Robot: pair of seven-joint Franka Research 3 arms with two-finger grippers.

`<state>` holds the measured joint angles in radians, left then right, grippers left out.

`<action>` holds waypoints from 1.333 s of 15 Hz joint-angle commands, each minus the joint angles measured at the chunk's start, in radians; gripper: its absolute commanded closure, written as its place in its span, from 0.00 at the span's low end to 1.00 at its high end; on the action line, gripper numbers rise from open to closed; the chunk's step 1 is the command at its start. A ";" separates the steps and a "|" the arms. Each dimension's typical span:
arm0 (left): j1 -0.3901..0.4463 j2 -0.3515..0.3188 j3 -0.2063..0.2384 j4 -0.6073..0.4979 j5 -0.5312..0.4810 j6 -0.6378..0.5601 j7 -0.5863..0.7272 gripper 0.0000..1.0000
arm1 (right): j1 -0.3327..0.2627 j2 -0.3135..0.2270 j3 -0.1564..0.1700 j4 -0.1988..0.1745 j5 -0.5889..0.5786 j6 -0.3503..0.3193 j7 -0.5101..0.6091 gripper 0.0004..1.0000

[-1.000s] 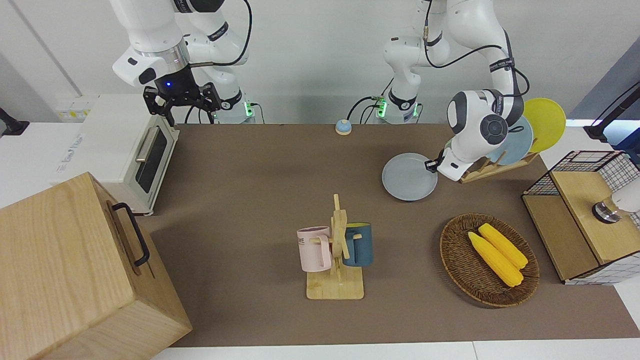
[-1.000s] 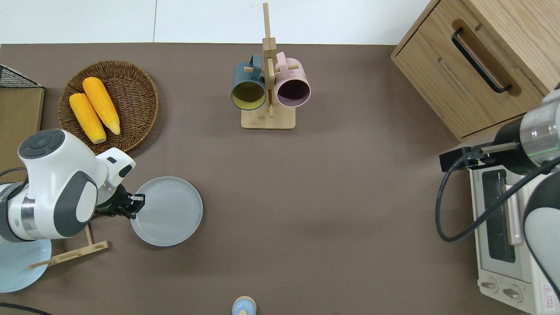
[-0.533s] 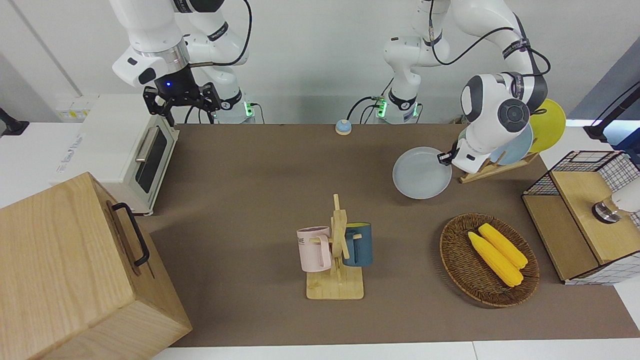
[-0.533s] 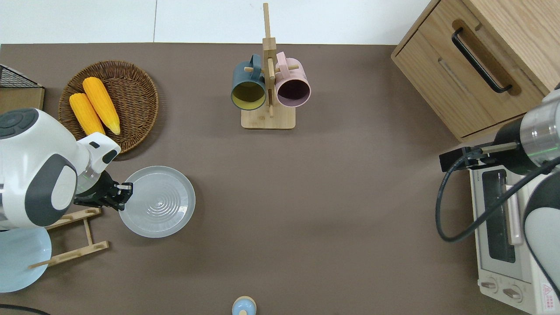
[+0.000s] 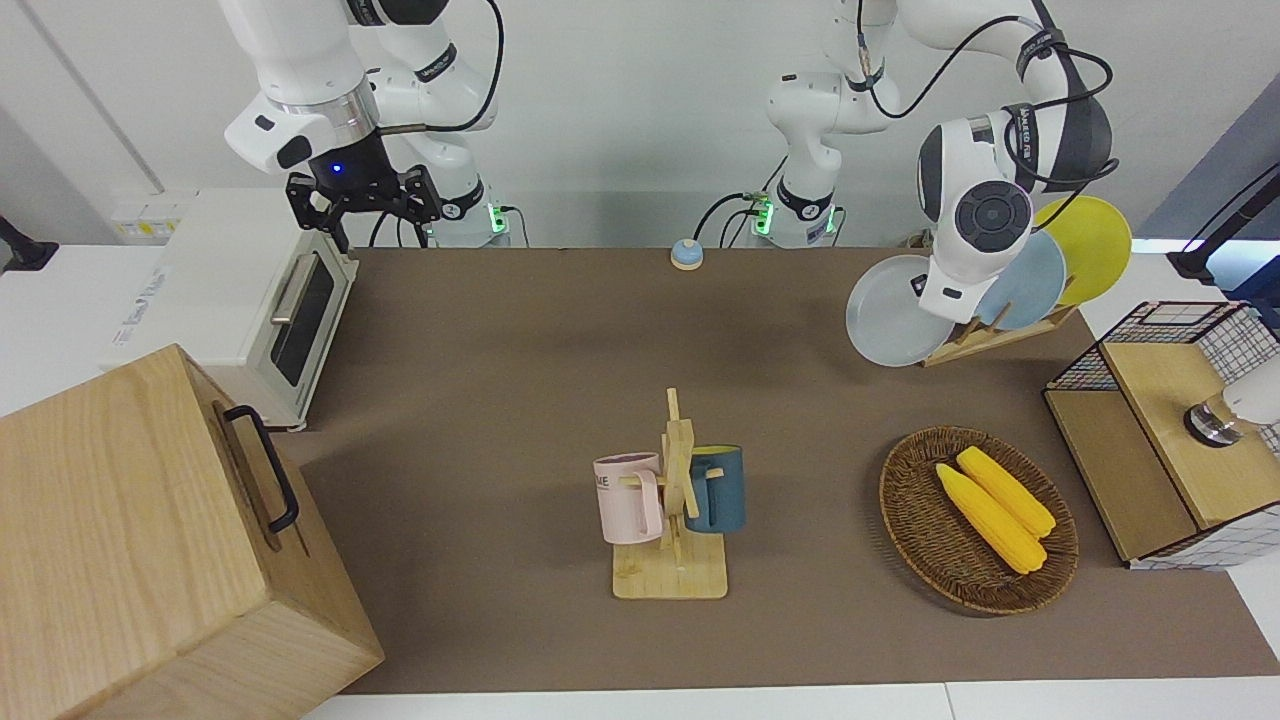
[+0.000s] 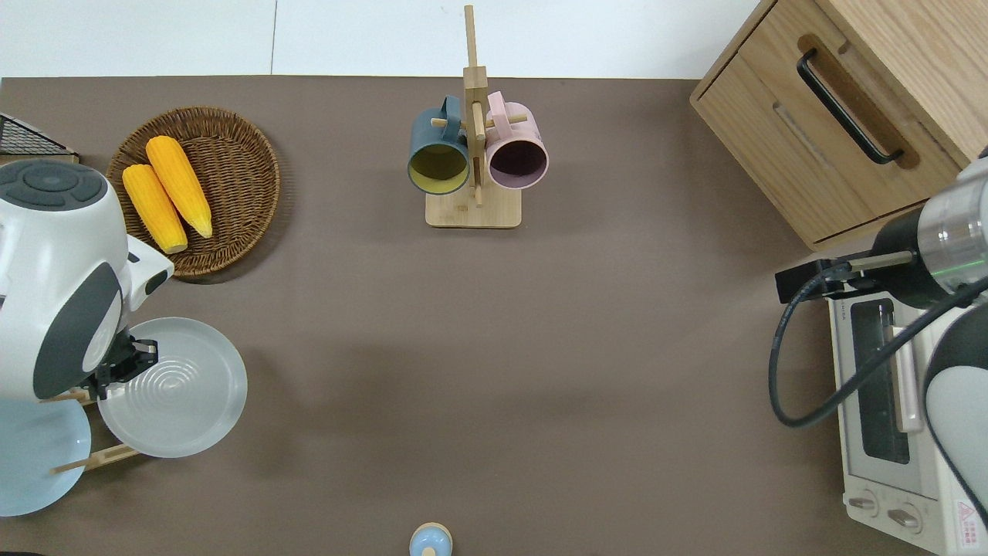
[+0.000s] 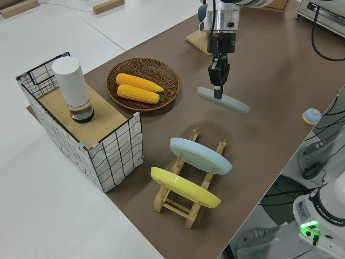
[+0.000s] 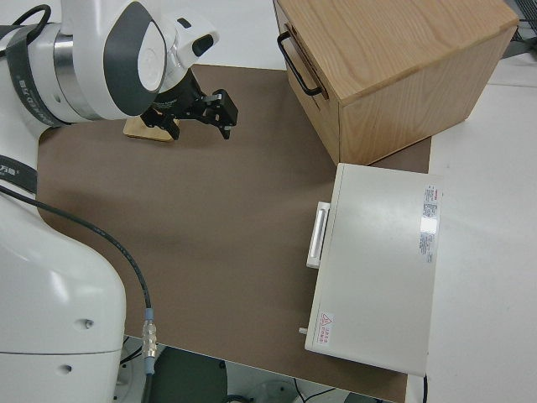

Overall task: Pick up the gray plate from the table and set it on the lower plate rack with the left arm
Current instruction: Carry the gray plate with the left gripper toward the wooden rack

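My left gripper [image 6: 123,363] is shut on the rim of the gray plate [image 6: 174,386]. It holds the plate tilted in the air over the open end of the lower plate rack [image 6: 93,457] and the table [image 6: 540,347] beside it. In the left side view the gripper [image 7: 217,86] points down and pinches the plate [image 7: 226,101] well above the rack [image 7: 186,206]. In the front view the plate [image 5: 885,315] hangs next to the rack [image 5: 985,337]. The rack holds a light blue plate [image 7: 199,155] and a yellow plate [image 7: 183,187]. My right arm is parked with its gripper [image 5: 365,222] open.
A wicker basket [image 6: 231,166] with two corn cobs lies farther from the robots than the rack. A wire-and-wood box [image 7: 108,140] stands at the left arm's end. A mug stand [image 6: 472,154], a wooden cabinet [image 5: 130,540], a toaster oven [image 5: 250,300] and a small bell [image 6: 430,540] are also there.
The left gripper has lifted the gray plate off the table, tilted it, and carried it toward the rack at the left arm's end. The right arm has not moved.
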<state>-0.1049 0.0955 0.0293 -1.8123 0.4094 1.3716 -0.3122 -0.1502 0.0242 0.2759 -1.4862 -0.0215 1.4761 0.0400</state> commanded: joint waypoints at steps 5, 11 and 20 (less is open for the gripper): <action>-0.013 -0.014 0.006 0.048 0.247 -0.172 0.091 1.00 | -0.019 -0.003 0.017 0.009 -0.002 -0.013 0.012 0.02; -0.076 -0.007 0.133 0.041 0.300 -0.181 0.167 1.00 | -0.019 -0.001 0.017 0.009 -0.002 -0.013 0.012 0.02; -0.079 0.121 0.153 0.034 0.304 -0.151 0.022 1.00 | -0.019 -0.003 0.017 0.009 -0.002 -0.013 0.012 0.02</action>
<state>-0.1622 0.1819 0.1612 -1.7753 0.6944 1.2084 -0.2490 -0.1502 0.0242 0.2759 -1.4862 -0.0215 1.4761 0.0400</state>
